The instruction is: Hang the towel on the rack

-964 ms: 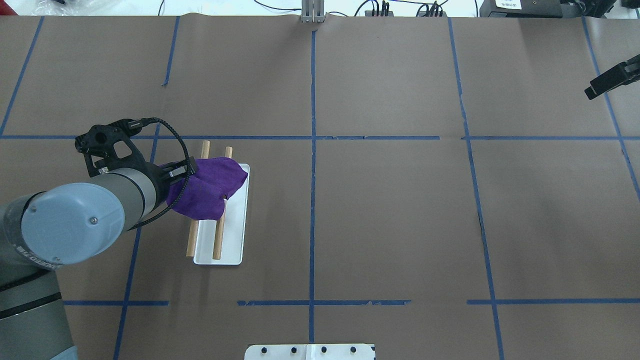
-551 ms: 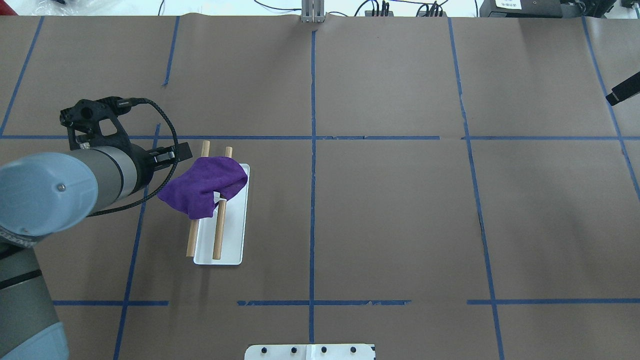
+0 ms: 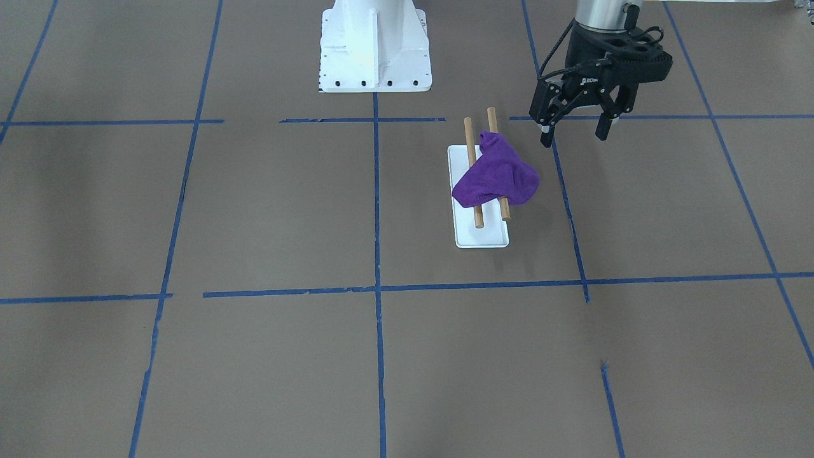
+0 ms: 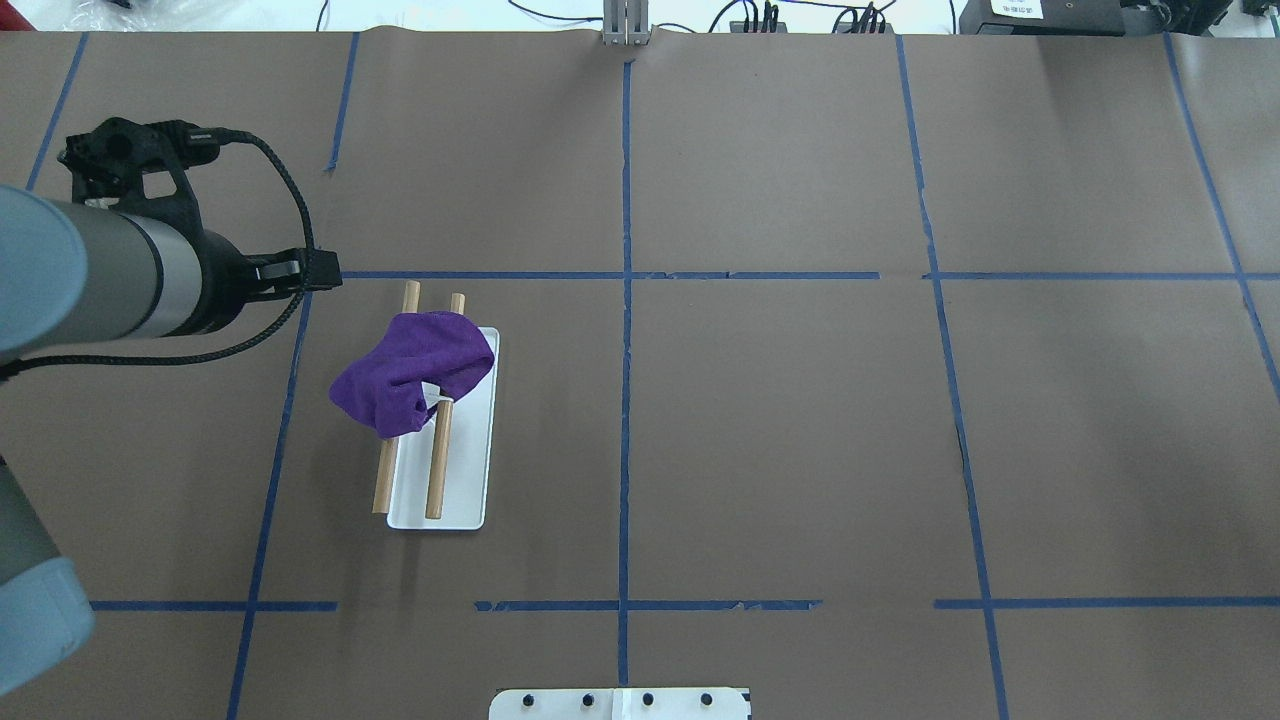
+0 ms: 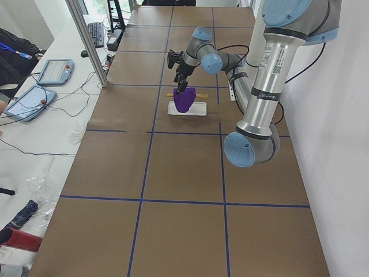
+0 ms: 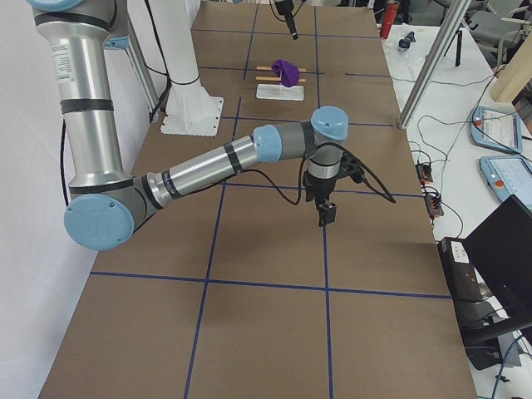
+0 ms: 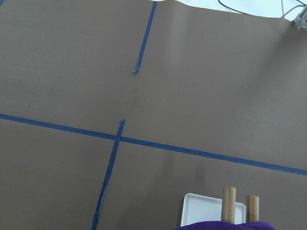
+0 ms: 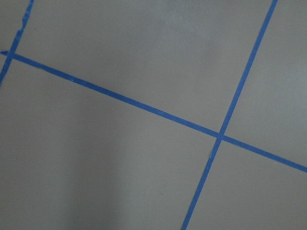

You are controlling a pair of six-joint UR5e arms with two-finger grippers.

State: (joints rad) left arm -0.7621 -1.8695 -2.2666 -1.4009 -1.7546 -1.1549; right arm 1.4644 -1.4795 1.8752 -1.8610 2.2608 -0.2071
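On the brown tabletop [image 4: 800, 400] the task is judged to be nearly done, and the step in hand is taken to be the clearing of the left arm from the rack [image 4: 436, 470]. For this to be done well, the arm should be carried up and away from the rods on a path that is kept off the cloth, and the drape should be checked before the work is called finished, since the heavier side could drag the cloth off. The purple towel [image 4: 410, 375] is laid over both wooden rods toward their end farther from the robot. It is bunched rather than spread, and a larger lobe is hung past the outer rod on the robot's left. Whether that lobe is touching the tabletop cannot be told. The left gripper [image 3: 573, 138] is seen near the rack but apart from it, with its fingers spread wide and nothing held between them. The right gripper [image 6: 325, 213] is shown only in the right-end side view, well apart from the rack, and it is spread wide. As for containers, a shallow white tray [image 4: 465, 480] is placed under the rods as their base. One end of it is shaded by the towel, and the rods' supports inside it are hidden.
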